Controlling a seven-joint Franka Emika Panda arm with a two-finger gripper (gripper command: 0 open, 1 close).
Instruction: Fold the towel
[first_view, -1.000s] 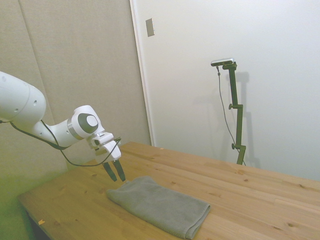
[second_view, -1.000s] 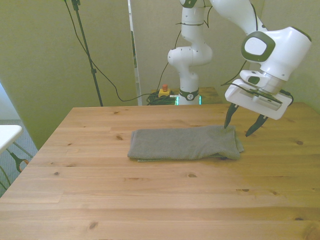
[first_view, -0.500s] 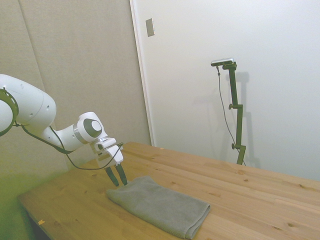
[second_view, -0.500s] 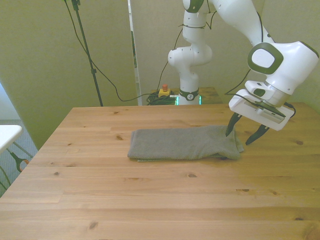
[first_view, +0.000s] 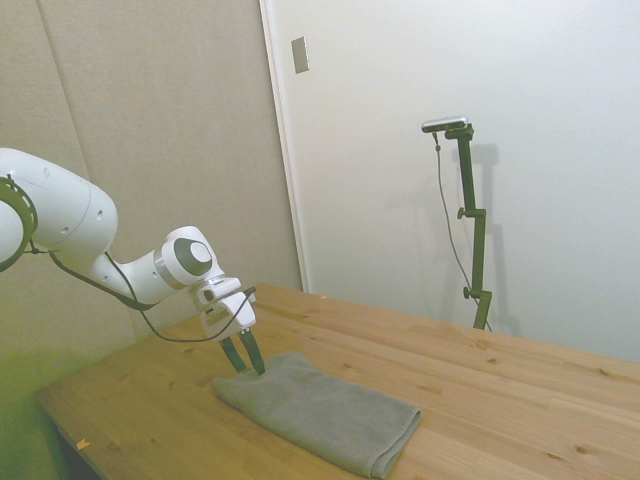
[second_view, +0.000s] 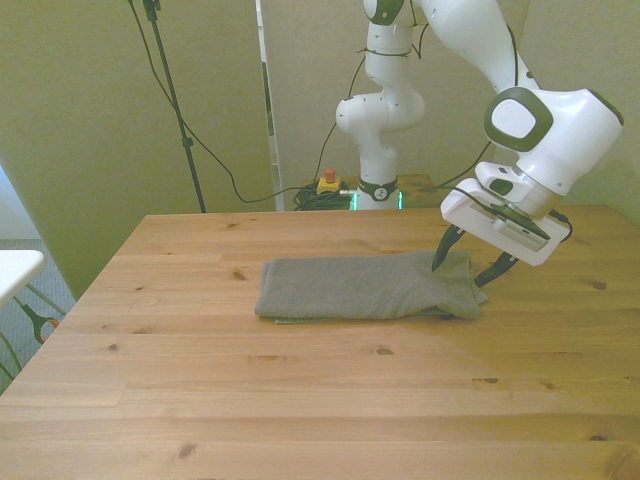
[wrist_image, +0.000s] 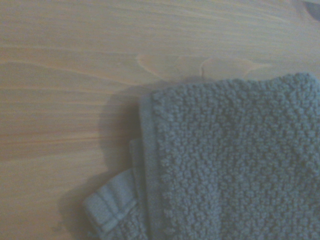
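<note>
**End effector lowered onto the towel's end**

Over the last second the end effector (second_view: 468, 268) has dropped and slid in from just off the towel's end, so that its dark fingers now straddle that end instead of hanging above and beside it. The towel (second_view: 365, 287) itself has not shifted.

The towel lies folded into a long grey-taupe strip on the tabletop (second_view: 300, 400), flat, stretching away from the end effector toward the front view's left. In the side view the towel (first_view: 325, 412) runs from directly under the end effector (first_view: 245, 357) out toward the nearer part of the tabletop (first_view: 520, 400), its far end a thick rounded fold. The wrist view shows the towel (wrist_image: 235, 160) close up: a nubbly terry corner with a smoother hem along its edge, and a lower layer poking out from beneath it, all lying on bare wood (wrist_image: 75, 75).

The end effector's fingers are spread apart, nothing held between them. In the front view one fingertip (second_view: 439, 260) sits at the towel's upper edge and the other (second_view: 496, 271) just past the towel's end, low over the wood; whether either is pressing on the cloth cannot be told. The white wrist above them is tilted, with a cable looping beside it.

Beyond the end effector, behind the tabletop, the arm's base (second_view: 378, 130) stands upright, with a small red-and-yellow button (second_view: 327, 182) beside its foot.
</note>
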